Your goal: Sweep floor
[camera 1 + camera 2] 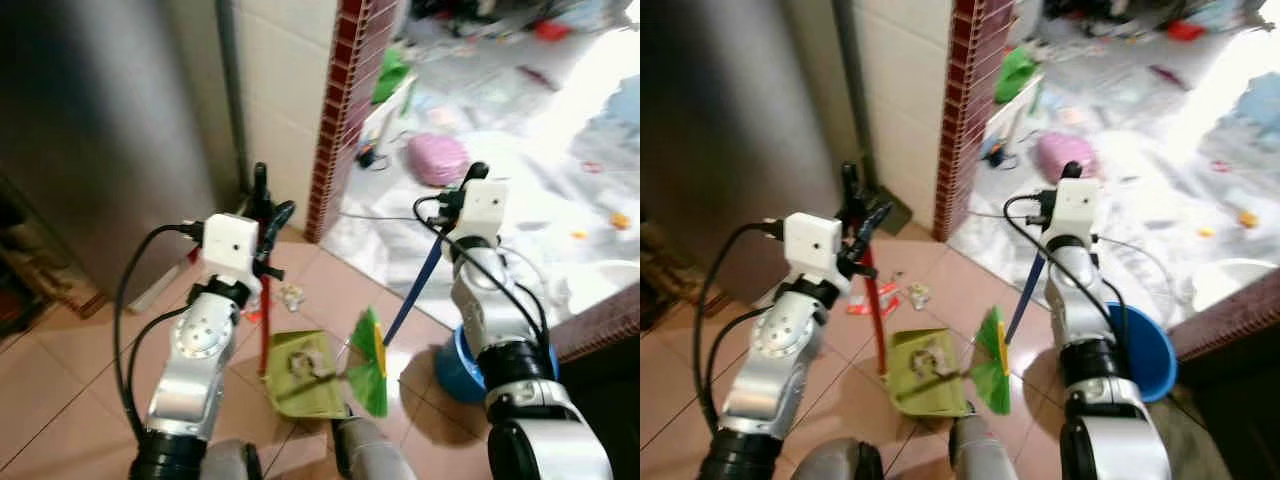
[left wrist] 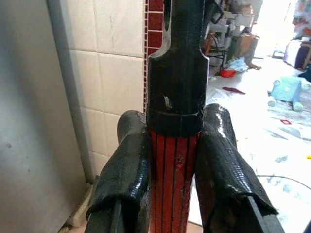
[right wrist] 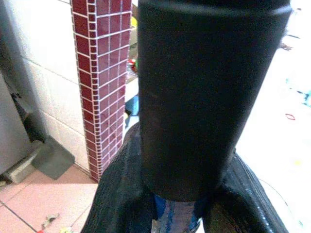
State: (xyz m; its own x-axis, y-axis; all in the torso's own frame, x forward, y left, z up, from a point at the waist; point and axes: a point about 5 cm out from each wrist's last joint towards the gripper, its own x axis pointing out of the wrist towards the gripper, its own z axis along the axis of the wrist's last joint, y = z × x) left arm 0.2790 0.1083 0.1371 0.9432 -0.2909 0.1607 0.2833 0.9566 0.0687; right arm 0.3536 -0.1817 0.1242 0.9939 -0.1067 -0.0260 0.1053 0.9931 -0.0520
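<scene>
Head views: the left tool [image 1: 262, 215] pinches the red dustpan handle [image 1: 264, 330]; the green plastic dustpan [image 1: 305, 375] holding scraps lies on pink floor tiles [image 1: 60, 400], just left of the green broom head [image 1: 370, 362]. Wrist views: the right tool [image 3: 182, 213] clamps the blue broom stick [image 3: 172, 218].

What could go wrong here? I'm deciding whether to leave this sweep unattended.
The flat green plastic dustpan already holds debris; if the left tool tilts its red handle, the load may spill. Scraps on the pink tiles lie behind the pan and may be missed. The green-bristled broom on a blue stick, gripped by the right tool, works near the blue plastic basin.
</scene>
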